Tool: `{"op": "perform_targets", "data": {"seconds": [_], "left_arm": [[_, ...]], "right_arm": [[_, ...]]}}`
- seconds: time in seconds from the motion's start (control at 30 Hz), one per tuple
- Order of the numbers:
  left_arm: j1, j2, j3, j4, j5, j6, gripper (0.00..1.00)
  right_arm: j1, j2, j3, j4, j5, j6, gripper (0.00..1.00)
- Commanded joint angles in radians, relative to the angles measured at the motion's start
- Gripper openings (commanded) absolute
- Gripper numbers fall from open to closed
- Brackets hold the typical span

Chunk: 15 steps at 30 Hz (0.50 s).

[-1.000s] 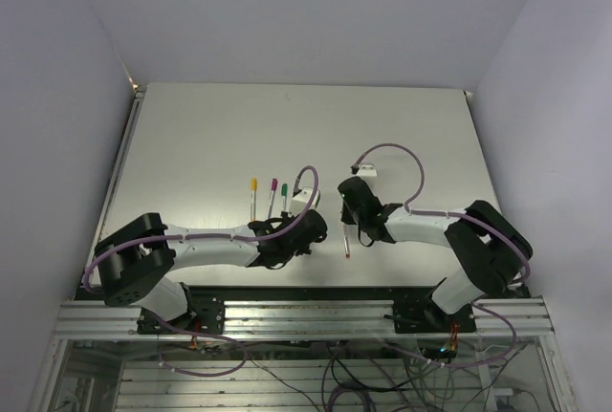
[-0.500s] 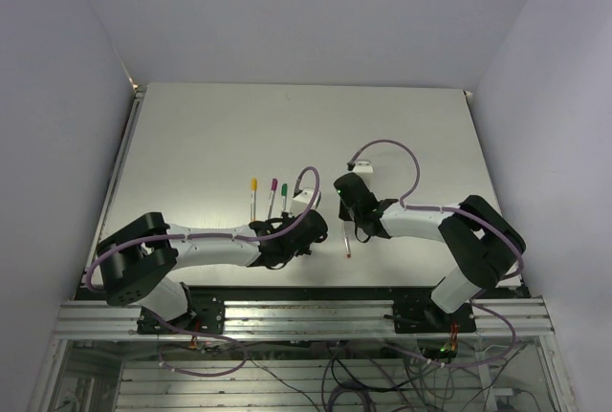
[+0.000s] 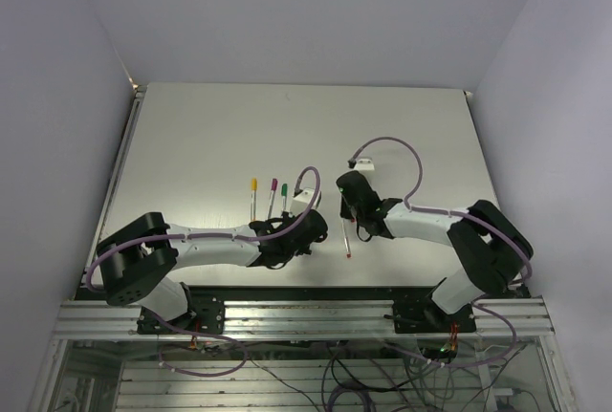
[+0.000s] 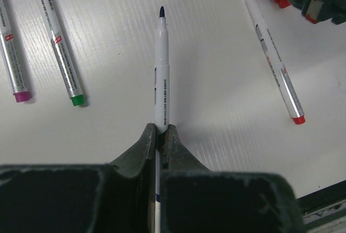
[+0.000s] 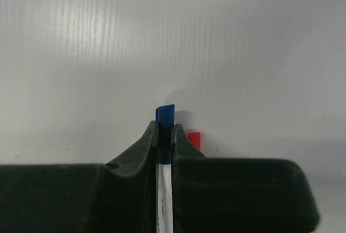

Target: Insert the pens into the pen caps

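Left wrist view: the left gripper [image 4: 160,131] is clamped on the barrel of an uncapped pen [image 4: 161,71]. The pen's dark tip points straight ahead of the fingertips, above the counter [image 4: 211,33]. Left of the gripper lies a green-marked pen [image 4: 57,44], and farther left a purple-marked pen [image 4: 10,44]. Ahead and to the right lies a loose pen [image 4: 273,62], uncapped, with a red tail end.

Right wrist view: the right gripper [image 5: 164,130] is closed on the blue cap [image 5: 165,113], which projects just past the fingertips. The red cap [image 5: 194,138] sits just right of them, partly hidden.
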State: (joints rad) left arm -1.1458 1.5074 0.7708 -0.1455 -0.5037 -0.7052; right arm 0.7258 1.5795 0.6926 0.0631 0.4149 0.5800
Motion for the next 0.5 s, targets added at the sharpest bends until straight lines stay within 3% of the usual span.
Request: {"op": "perform_targets", "data": {"seconds": [0.0,0.3,0.47], "left_arm": [[0.006,-0.028,0.003,0.058,-0.005,0.028,0.07],[0.009,-0.154,-0.062,0.258,0.024,0.092,0.07],[0.009,-0.252,-0.11,0.417,0.082,0.148,0.07]], "right_arm": [[-0.007,-0.095,0.017,0.027,0.043,-0.049,0.0],[-0.02,-0.355,-0.08,0.209,-0.022,-0.039,0.0],[-0.021,-0.511,-0.215,0.411,-0.096,-0.021,0.0]]}}
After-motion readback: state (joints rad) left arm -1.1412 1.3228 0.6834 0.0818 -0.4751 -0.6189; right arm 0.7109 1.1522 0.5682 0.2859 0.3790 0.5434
